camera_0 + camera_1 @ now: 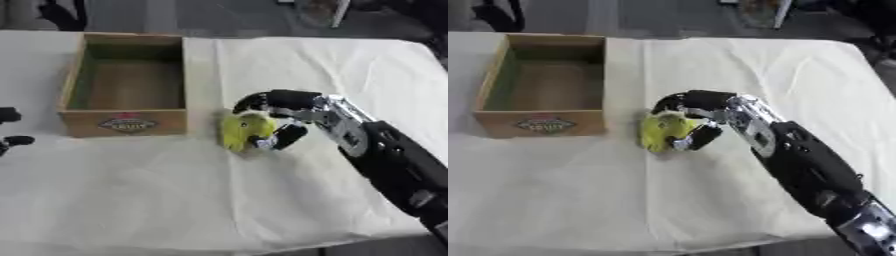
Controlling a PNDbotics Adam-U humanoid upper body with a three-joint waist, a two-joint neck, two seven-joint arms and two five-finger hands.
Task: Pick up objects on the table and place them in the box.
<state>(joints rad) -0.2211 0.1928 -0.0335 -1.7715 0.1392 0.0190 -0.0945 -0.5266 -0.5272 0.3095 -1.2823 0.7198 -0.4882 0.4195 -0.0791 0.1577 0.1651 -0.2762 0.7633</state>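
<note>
Left eye view: I've got the right hand curled around the yellow object on the white cloth, just beside the wooden box; left hand at left edge, can't tell its fingers.

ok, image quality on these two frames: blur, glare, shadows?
Left eye view: soft all over, the label on the box unreadable; the right hand, fingers curled round the yellow object, is smeared at the edges. Right eye view: same softness, flat even light, no glare on the white cloth, faint shadow beside the object.
</note>
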